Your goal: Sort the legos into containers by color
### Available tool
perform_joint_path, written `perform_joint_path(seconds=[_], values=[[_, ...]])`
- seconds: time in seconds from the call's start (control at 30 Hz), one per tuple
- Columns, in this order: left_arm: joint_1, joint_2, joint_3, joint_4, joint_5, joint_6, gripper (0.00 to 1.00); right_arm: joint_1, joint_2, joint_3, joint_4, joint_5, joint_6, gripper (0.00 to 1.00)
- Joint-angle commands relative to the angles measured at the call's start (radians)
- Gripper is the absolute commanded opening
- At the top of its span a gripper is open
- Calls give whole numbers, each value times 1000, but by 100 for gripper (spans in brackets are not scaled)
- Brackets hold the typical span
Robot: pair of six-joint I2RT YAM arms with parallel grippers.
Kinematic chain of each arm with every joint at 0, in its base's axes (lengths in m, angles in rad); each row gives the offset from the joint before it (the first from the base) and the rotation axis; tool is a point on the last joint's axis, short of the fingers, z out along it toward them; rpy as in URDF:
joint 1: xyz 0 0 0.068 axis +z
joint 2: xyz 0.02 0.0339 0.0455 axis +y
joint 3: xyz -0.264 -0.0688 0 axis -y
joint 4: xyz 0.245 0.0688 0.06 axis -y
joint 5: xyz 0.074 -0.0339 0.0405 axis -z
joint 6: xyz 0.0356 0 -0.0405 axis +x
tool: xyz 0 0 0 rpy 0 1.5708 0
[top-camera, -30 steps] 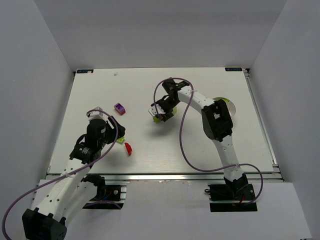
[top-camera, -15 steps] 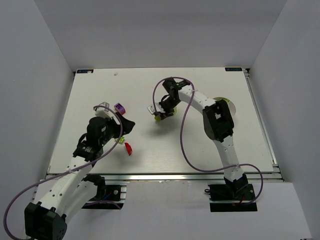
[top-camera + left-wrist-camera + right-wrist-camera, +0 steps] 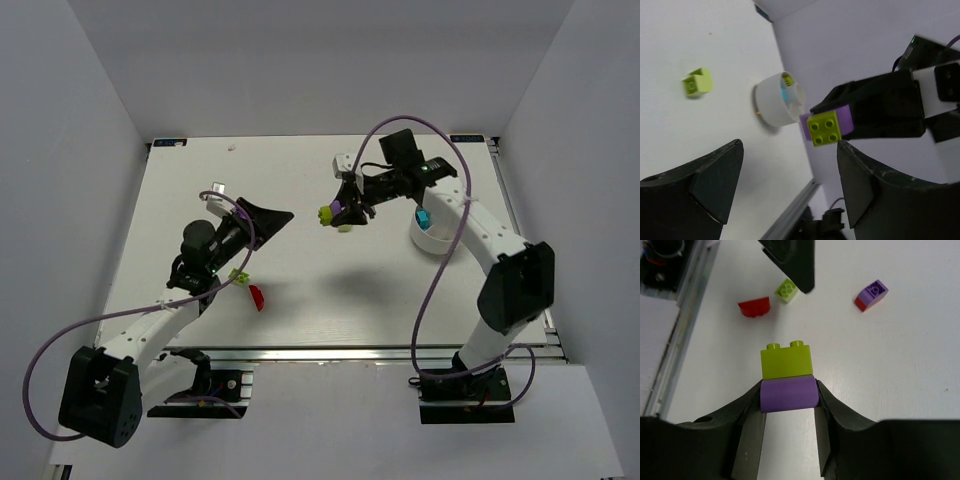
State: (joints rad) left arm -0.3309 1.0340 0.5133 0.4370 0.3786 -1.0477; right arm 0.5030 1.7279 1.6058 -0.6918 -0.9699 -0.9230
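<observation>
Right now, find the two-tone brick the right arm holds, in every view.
Top external: brick at centre, left of the bowl.
Left wrist: brick right of centre, just right of the bowl.
Right wrist: brick at centre.
Landmark: the right end effector gripping it.

I'm driving a robotics lab cell: a bare white bench (image 3: pixel 300 300) below the fingers (image 3: pixel 705 185), plain grey walls (image 3: pixel 330 60) boxing it in beyond them, and an aluminium rail (image 3: pixel 330 352) behind them carrying both arm bases (image 3: pixel 465 385).
</observation>
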Motion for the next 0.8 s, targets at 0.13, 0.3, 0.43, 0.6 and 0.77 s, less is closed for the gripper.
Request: perform_joint_path(seconds=[0.13, 0.3, 0.43, 0.6, 0.77], values=[[-37, 99, 36, 308, 75, -232, 85, 2, -168, -182, 311, -81, 306, 0], [-95, 173, 88, 330, 91, -250, 85, 5, -183, -195, 354, -53, 320, 0], [-135, 208, 90, 377, 82, -274, 83, 15, -177, -192, 362, -27, 323, 0], [-166, 250, 96, 394, 79, -290, 72, 22, -183, -195, 377, -21, 323, 0], [-169, 261, 94, 390, 63, -291, 64, 37, -198, -213, 354, -9, 280, 0]])
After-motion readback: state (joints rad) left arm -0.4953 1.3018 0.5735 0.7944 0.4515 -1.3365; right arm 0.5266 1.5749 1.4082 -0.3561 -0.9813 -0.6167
